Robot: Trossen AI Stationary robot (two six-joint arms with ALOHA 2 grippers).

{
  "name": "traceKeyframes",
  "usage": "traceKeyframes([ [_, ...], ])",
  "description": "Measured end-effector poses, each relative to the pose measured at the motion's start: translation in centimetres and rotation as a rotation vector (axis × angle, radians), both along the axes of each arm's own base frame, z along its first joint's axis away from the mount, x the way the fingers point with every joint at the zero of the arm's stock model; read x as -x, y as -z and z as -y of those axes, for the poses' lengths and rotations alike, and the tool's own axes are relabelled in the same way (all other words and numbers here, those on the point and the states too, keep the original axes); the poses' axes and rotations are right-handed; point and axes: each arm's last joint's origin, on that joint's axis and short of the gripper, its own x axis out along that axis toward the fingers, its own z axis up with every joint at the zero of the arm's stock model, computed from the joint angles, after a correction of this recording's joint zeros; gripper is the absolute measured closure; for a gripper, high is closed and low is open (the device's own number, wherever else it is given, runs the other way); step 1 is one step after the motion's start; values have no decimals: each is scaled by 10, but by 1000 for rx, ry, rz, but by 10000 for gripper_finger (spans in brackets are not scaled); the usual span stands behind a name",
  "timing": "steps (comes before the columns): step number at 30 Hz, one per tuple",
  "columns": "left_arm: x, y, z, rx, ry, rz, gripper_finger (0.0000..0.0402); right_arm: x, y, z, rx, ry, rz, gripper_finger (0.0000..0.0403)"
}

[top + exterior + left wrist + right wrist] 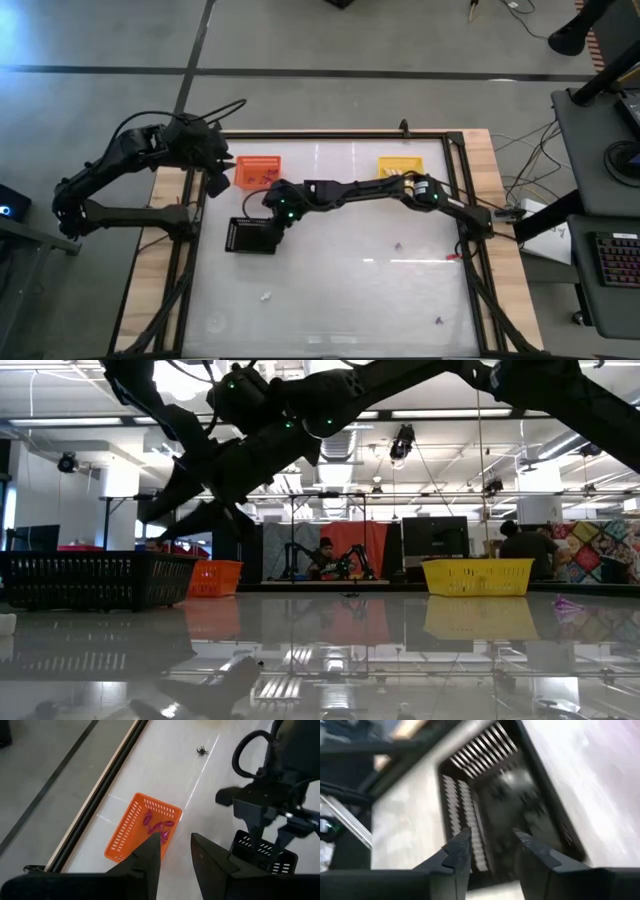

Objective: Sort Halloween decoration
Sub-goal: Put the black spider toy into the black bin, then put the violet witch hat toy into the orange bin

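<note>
The right gripper (272,205) reaches across the table (340,290) from the right side and hangs above the black tray (252,235). In the right wrist view its two fingers (457,852) stand apart with a clear gap, nothing between them, and the slatted tray (515,795) fills the frame below. Dark shapes lie on the tray floor there, too blurred to identify.

The left gripper (215,183) waits at the table's left edge beside the orange basket (257,171). The left wrist view shows its fingers (152,852) parted and empty, poised over the near corner of the orange basket (142,827).

The left wrist view shows the basket's contents: several purple trinkets (156,824) clustered at one end of the basket. It also shows one dark spider (202,751) on the bare table, legs spread; its heading cannot be determined.

The high view shows the loose pieces on the open table: a whitish trinket (266,296) near the front left, a small purple piece (398,245) at centre right, a red piece (453,257) at the right rail, and a dark piece (437,321) at the front right. All are too small to give a long axis.

The yellow basket (400,166) stands at the rear right. The low view shows the yellow basket (477,576), orange basket (214,577) and tray (95,580) in a row; its contents are hidden.
</note>
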Motion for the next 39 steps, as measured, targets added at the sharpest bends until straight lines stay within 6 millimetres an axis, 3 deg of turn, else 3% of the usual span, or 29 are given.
traceKeyframes([
  [8,0,0,0,2,-3,1,311,41,-26,13,49,-46,-291,252],
  [16,-1,1,0,-18,28,-18,311,75,-47,0,125,-37,-529,260],
  [24,-2,3,-1,-27,54,-46,311,109,-42,-35,233,75,-915,263],
  [33,1,4,1,-52,104,-84,311,129,-30,-61,180,213,-1063,282],
  [39,5,5,2,-58,123,-103,311,168,-27,-70,149,382,-1168,284],
])
